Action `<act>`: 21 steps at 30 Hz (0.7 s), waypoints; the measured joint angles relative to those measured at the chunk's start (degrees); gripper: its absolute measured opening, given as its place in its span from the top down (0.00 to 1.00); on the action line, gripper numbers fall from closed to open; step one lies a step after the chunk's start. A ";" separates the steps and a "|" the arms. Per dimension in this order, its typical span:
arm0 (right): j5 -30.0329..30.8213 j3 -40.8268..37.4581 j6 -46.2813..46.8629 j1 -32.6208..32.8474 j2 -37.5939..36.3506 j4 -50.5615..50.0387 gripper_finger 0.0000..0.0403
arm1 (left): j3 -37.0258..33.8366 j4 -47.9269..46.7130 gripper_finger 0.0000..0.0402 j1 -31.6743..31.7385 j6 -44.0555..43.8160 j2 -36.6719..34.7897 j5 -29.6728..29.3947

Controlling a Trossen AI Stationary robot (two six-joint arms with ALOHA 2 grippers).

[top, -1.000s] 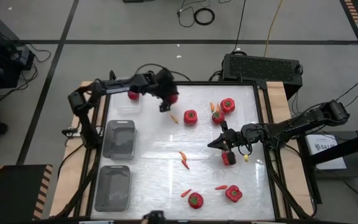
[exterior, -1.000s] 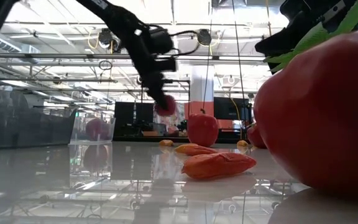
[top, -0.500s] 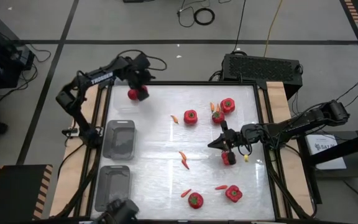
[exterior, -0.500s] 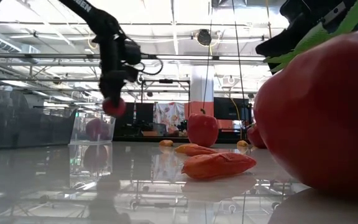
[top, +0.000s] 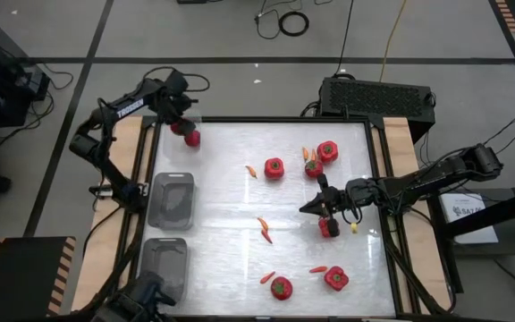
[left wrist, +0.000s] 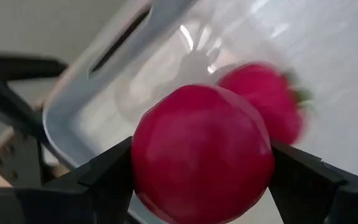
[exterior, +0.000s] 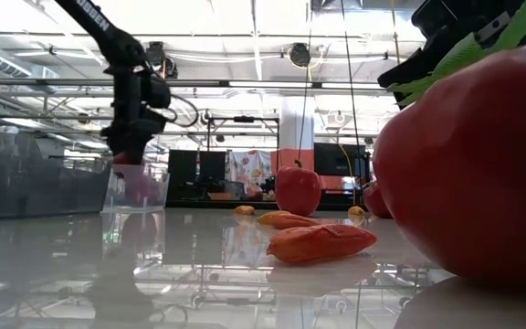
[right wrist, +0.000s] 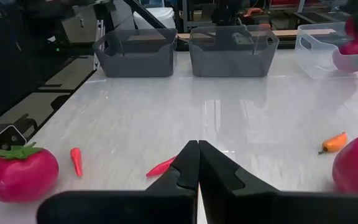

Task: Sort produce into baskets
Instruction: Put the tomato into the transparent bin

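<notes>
One tomato (left wrist: 202, 154) sits clamped in your left gripper (top: 183, 126) above the clear basket (exterior: 137, 190), ready to drop; your right gripper (top: 323, 205) waits pinched shut mid-table.

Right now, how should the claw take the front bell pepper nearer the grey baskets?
Grip the bell pepper across its round body, coming straight down from above. Its green stem shows on top, so it seems to sit upright with its sides free. Turn the claw so the fingers miss the chili lying close beside it.
</notes>
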 joint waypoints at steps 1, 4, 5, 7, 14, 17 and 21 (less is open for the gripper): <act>0.00 0.00 -0.10 0.00 0.00 -0.01 1.00 | -0.48 0.02 0.23 0.38 0.02 0.08 0.11; 0.02 0.00 -0.31 0.00 0.00 0.02 1.00 | -1.12 0.51 0.23 0.61 0.54 0.05 0.31; 0.02 0.00 -0.37 0.00 0.00 0.02 1.00 | -1.16 0.53 0.23 0.60 1.04 0.05 0.27; 0.02 0.00 -0.51 0.00 0.00 0.09 1.00 | -1.17 0.52 0.23 0.59 1.30 0.05 -0.26; 0.02 0.00 -0.49 0.00 0.00 1.95 1.00 | -1.17 1.97 0.23 0.57 0.23 0.05 -0.60; 0.02 0.00 -0.28 0.00 -0.01 2.12 1.00 | -1.17 2.49 0.23 0.55 -0.43 0.05 -0.61; 0.02 0.00 -0.24 0.00 -0.02 2.09 1.00 | -1.17 2.32 0.17 0.57 -1.46 0.05 -0.60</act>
